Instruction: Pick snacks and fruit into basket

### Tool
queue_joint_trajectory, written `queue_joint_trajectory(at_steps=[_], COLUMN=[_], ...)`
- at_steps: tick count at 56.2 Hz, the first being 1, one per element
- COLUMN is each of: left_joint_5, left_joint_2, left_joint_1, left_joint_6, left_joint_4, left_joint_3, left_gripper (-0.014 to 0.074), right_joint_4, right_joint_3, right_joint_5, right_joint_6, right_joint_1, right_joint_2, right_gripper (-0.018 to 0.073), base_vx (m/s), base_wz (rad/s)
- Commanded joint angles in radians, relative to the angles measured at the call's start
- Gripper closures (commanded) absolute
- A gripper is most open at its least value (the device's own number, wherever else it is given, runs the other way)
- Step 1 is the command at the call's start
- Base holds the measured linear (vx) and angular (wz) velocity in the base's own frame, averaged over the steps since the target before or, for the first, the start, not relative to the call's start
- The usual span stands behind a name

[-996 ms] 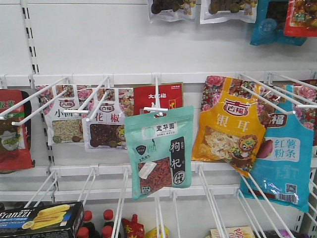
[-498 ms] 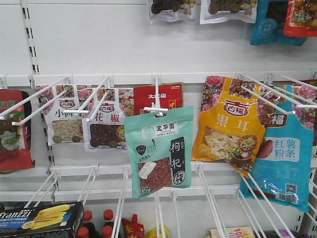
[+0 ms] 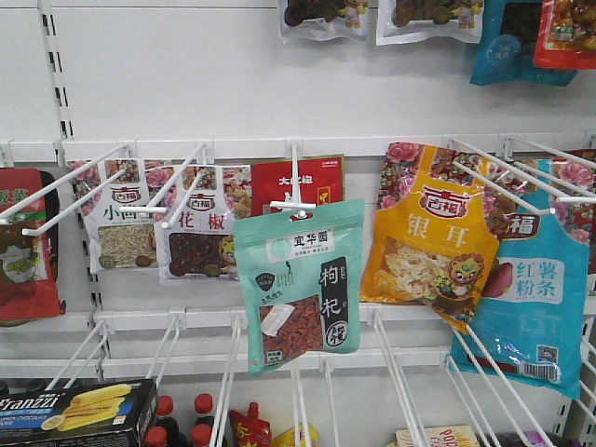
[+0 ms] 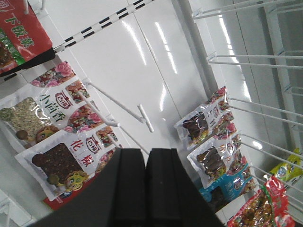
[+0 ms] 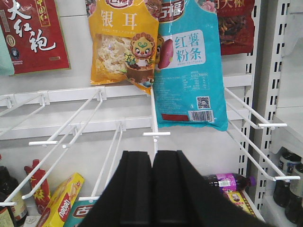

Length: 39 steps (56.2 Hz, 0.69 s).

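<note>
A mint-green pouch with a red-berry window and a black label hangs from the tip of a white peg in the middle of the front view. A black-and-blue Franzzi box picturing yellow biscuits lies at the bottom left. The basket and any fruit are out of view. Neither gripper appears in the front view. In the left wrist view my left gripper is shut with nothing in it, pointing up at the white pouches. Also shut and holding nothing, my right gripper faces bare pegs below the orange pouch and teal pouch.
White peg hooks stick out from the shelf wall in rows. Orange and teal pouches hang at the right, white spice pouches at the left. Bottles, a yellow box and a purple bottle sit on the bottom shelf.
</note>
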Motion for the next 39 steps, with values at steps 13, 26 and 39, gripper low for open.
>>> queue_joint_trajectory(at_steps=[13, 26, 39], left_joint_5=[-0.154, -0.175, -0.286], left_joint_2=[0.198, 0.360, 0.499], left_joint_1=[-0.006, -0.007, -0.007], left_joint_6=[-0.173, -0.394, -0.451], left_joint_4=[-0.003, 0.002, 0.106], left_joint_3=[-0.034, -0.034, -0.034], left_gripper=[0.0599, 0.0599, 0.0599], right_joint_4=[-0.007, -0.007, -0.007], right_joint_3=[0.006, 0.006, 0.006], right_joint_5=[-0.085, -0.085, -0.085], right_joint_6=[-0.004, -0.004, -0.004], right_joint_1=[-0.003, -0.003, -0.003], right_joint_2=[-0.009, -0.009, -0.009], right_gripper=[0.0561, 0.0561, 0.0561], base_vx=[0.00, 0.00, 0.00], base_wz=[0.00, 0.00, 0.00])
